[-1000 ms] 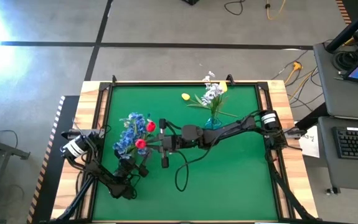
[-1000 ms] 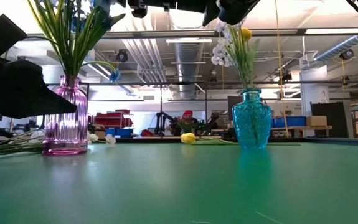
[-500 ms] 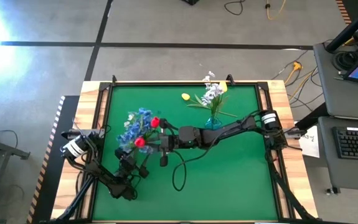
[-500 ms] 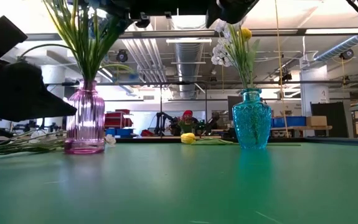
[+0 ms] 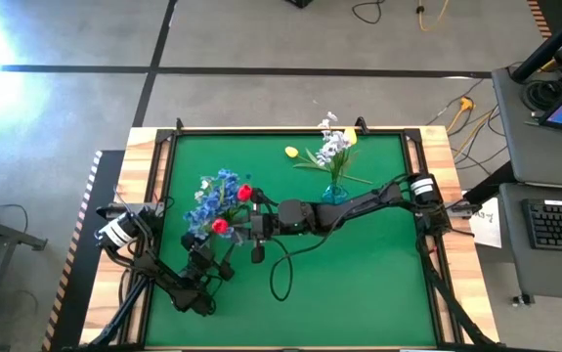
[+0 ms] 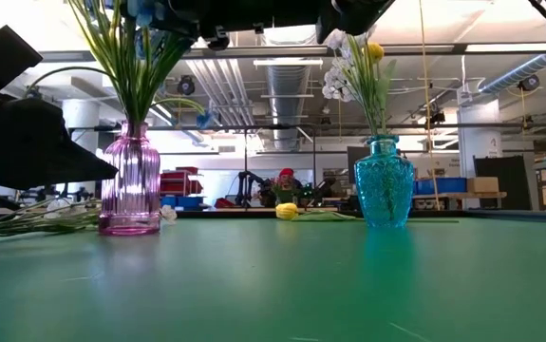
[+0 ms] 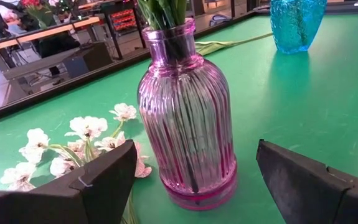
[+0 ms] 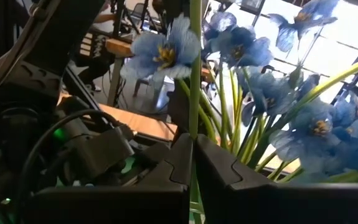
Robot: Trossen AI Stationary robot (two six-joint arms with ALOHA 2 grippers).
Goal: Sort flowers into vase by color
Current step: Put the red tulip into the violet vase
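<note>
Green felt covers the bench (image 5: 359, 284), and the pink vase (image 7: 187, 118) serves as landmark. Nearest, the left end effector (image 7: 194, 186) sits spread wide just in front of the vase, fingers either side, not touching. Beside the vase lie white flowers (image 7: 82, 146). Above it, the right end effector (image 8: 193, 163) is pinched on a green stem (image 8: 195, 68) among the blue flowers (image 5: 207, 203). Farther back stands the blue vase (image 6: 384, 181), a yellow flower (image 6: 287, 211) lying behind.
</note>
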